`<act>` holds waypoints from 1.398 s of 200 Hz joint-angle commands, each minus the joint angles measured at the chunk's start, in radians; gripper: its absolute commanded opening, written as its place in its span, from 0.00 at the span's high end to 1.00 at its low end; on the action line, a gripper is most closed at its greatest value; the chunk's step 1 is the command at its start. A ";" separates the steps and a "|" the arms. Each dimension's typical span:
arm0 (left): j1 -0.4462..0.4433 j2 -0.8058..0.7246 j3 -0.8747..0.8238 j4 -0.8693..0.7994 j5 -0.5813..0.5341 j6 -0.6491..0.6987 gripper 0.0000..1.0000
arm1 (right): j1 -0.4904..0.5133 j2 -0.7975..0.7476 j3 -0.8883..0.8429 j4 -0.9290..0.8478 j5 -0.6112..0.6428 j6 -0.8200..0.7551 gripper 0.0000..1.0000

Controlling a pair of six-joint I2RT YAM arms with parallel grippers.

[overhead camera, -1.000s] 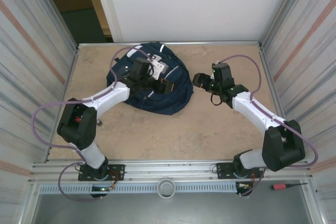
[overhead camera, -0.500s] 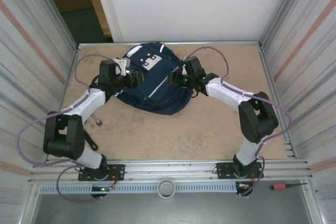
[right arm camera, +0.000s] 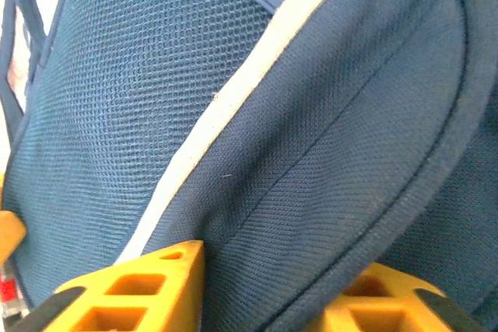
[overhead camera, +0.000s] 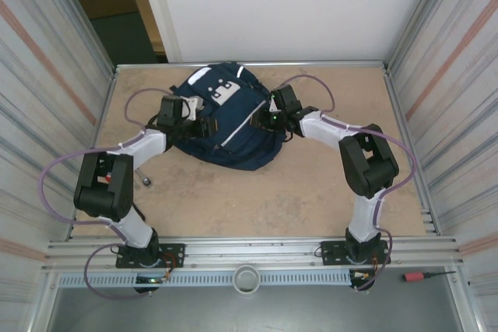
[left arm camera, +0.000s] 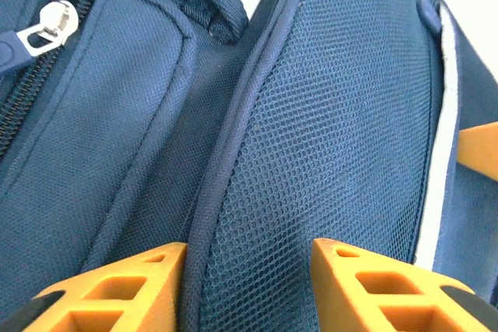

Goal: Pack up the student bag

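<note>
**Both grippers at the student bag, one on each flank**

Starting at the left of the top view, we see the left gripper point(overhead camera: 201, 124) pressed against the left side of the student bag point(overhead camera: 232, 136). In its wrist view the left gripper point(left arm camera: 249, 285) shows two orange fingers point(left arm camera: 132, 289) at the bottom edge, set moderately apart. A piped seam and a mesh panel point(left arm camera: 342, 130) fill the space between them. We cannot tell whether they pinch the fabric or only press into it. A silver zip pull point(left arm camera: 47, 25) sits at the upper left of that frame.

The student bag lies in the upper middle of the top view, at the far part of the table point(overhead camera: 257, 192), with a white patch point(overhead camera: 226, 91) on top.

To the right, the right gripper point(overhead camera: 258, 120) meets the bag's right flank. Seen from its wrist, the right gripper point(right arm camera: 272, 293) has narrowed on a fold of navy fabric. The fold fills the gap between the fingers point(right arm camera: 148, 285), and a white strip point(right arm camera: 233, 138) runs diagonally above them.

At the lower right of the top view, a red-handled screwdriver point(overhead camera: 424, 276) lies on the frame.
</note>
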 commanded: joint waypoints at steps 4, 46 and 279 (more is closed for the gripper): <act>-0.023 0.010 -0.033 0.004 0.050 -0.004 0.62 | -0.007 0.009 0.016 0.016 -0.061 0.004 0.81; -0.074 -0.008 -0.074 0.008 0.103 -0.016 0.72 | -0.032 -0.102 -0.083 0.010 -0.075 0.003 0.95; -0.224 0.011 -0.111 0.120 0.138 -0.151 1.00 | 0.487 -0.327 -0.353 -0.109 0.521 0.075 0.54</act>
